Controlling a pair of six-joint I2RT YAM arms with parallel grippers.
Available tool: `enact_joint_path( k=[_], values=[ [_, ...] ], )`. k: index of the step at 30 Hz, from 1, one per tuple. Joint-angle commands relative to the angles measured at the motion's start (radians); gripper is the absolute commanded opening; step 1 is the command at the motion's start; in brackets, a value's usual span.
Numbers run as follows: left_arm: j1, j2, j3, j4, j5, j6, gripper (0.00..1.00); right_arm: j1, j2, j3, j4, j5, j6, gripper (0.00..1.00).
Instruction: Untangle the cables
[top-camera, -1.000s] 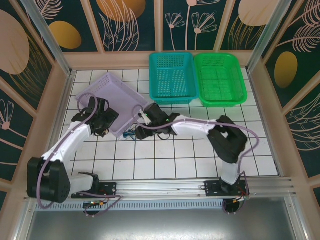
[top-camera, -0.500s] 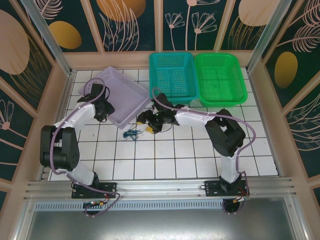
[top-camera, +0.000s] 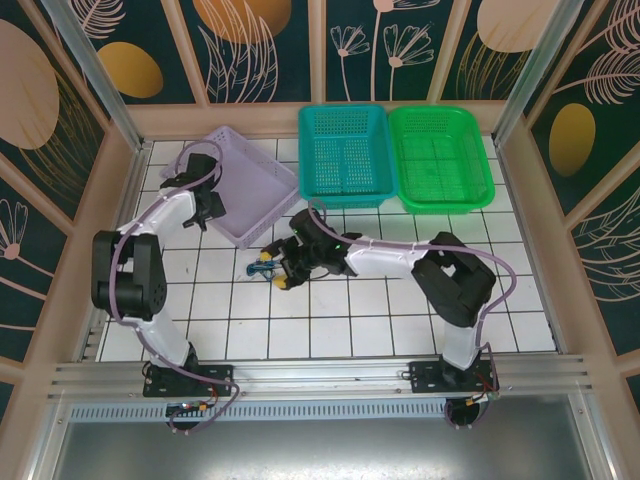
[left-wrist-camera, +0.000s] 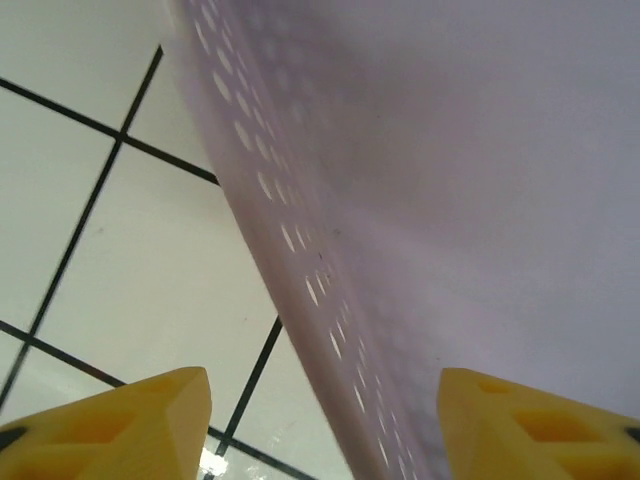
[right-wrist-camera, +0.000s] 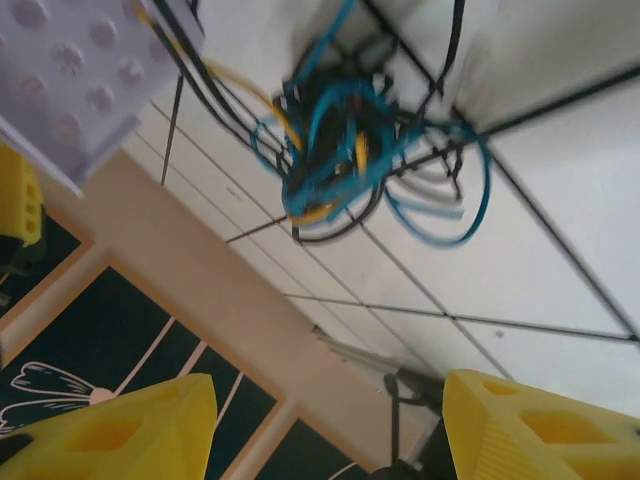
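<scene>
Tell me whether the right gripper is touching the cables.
Apart. Right wrist view: the right gripper stands open, with bare tile between it and the cables.

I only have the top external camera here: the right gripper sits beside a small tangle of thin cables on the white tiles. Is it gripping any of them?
Observer: No. The right wrist camera shows the right gripper open; the tangle of thin blue, black and yellow cables lies ahead of its yellow fingers on the white tiled table, none between them.
Operator: And the other arm?
Observer: The left gripper is open too; the wall of the lilac perforated plastic basket crosses the gap between its fingertips, contact unclear.
</scene>
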Motion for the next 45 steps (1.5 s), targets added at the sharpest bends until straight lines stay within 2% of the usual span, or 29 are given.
enact_joint_path(
  k=[1, 5, 9, 11, 14, 15, 18, 22, 24, 28, 31, 35, 45],
  values=[
    [0.005, -0.140, 0.002, -0.031, 0.054, -0.062, 0.68, 0.015, 0.041, 0.003, 0.073, 0.099, 0.194, 0.60],
    [0.004, -0.239, -0.028, -0.046, 0.165, -0.122, 0.68, 0.013, 0.081, 0.004, 0.111, 0.171, 0.243, 0.53],
    [0.002, -0.327, -0.093, -0.059, 0.256, -0.164, 0.66, 0.006, 0.148, 0.035, 0.132, 0.199, 0.246, 0.41],
    [-0.005, -0.368, -0.144, -0.053, 0.278, -0.191, 0.65, 0.007, 0.180, 0.045, 0.132, 0.198, 0.242, 0.29],
    [-0.013, -0.412, -0.224, -0.020, 0.359, -0.238, 0.63, -0.003, 0.186, 0.024, 0.097, 0.215, 0.172, 0.03],
    [-0.020, -0.418, -0.238, -0.020, 0.383, -0.249, 0.63, -0.014, 0.173, 0.004, 0.087, 0.220, 0.133, 0.00],
    [-0.047, -0.430, -0.256, -0.014, 0.455, -0.264, 0.61, -0.049, 0.093, -0.060, 0.065, 0.241, -0.086, 0.00],
    [-0.104, -0.436, -0.274, 0.018, 0.591, -0.293, 0.56, -0.085, -0.029, -0.075, -0.031, 0.209, -0.600, 0.00],
    [-0.142, -0.442, -0.310, 0.042, 0.637, -0.312, 0.54, -0.093, -0.090, -0.129, -0.022, 0.135, -0.800, 0.00],
    [-0.228, -0.422, -0.337, 0.101, 0.697, -0.348, 0.52, -0.109, -0.216, -0.260, -0.031, 0.061, -1.044, 0.00],
    [-0.303, -0.370, -0.325, 0.146, 0.710, -0.369, 0.51, -0.162, -0.293, -0.375, 0.006, -0.011, -1.122, 0.00],
    [-0.399, -0.296, -0.289, 0.175, 0.698, -0.373, 0.55, -0.270, -0.369, -0.479, 0.038, -0.090, -1.138, 0.00],
    [-0.648, -0.099, -0.186, 0.177, 0.587, -0.372, 0.57, -0.398, -0.371, -0.470, -0.101, -0.145, -1.216, 0.00]
  ],
)
